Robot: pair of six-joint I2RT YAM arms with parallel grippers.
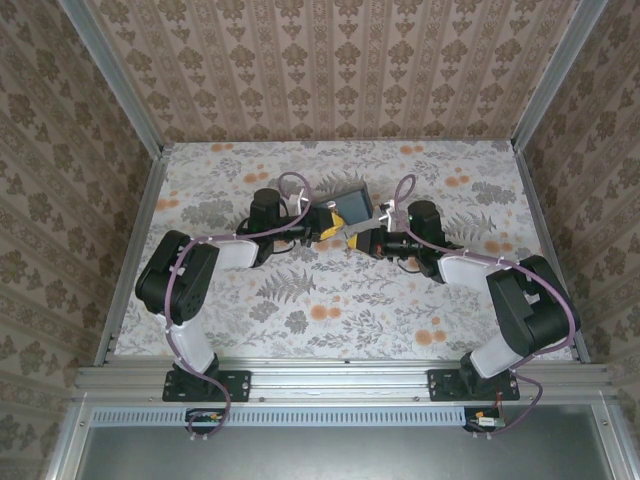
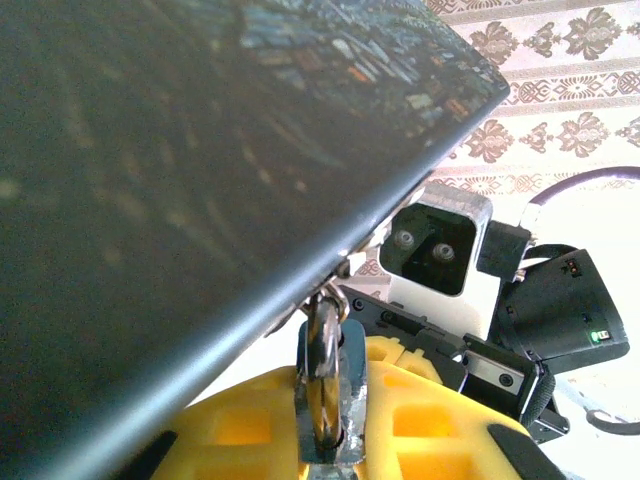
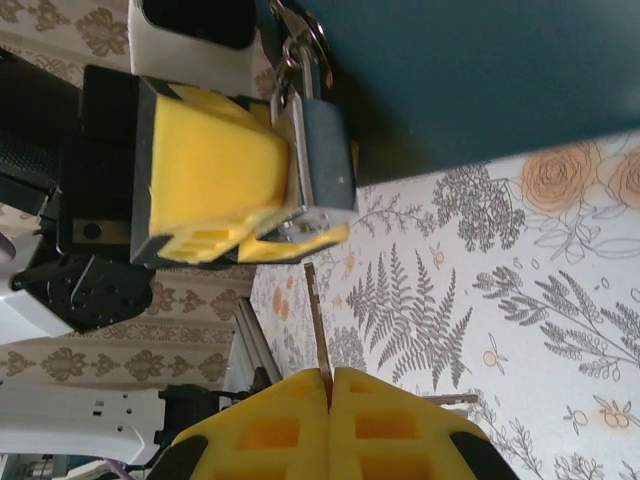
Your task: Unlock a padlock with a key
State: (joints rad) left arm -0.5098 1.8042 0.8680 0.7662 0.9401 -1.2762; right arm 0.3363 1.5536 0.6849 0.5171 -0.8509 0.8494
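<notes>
Silver padlock (image 3: 320,160) at box (image 3: 480,70) edge, grasped by left pincer (image 2: 330,425) | right pincer (image 3: 328,388) clenched on thin key (image 3: 318,320), tip near it

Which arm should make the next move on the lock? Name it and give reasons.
Right. The right hand is shut on the key, whose tip points at the underside of the padlock, just short of it. The left hand is clamped on the padlock, hanging from the blue box, steadying it.

Small silver padlock (image 3: 322,165), upright, shackle uppermost; thin dark key (image 3: 318,320) just beneath, tip toward its underside.
</notes>
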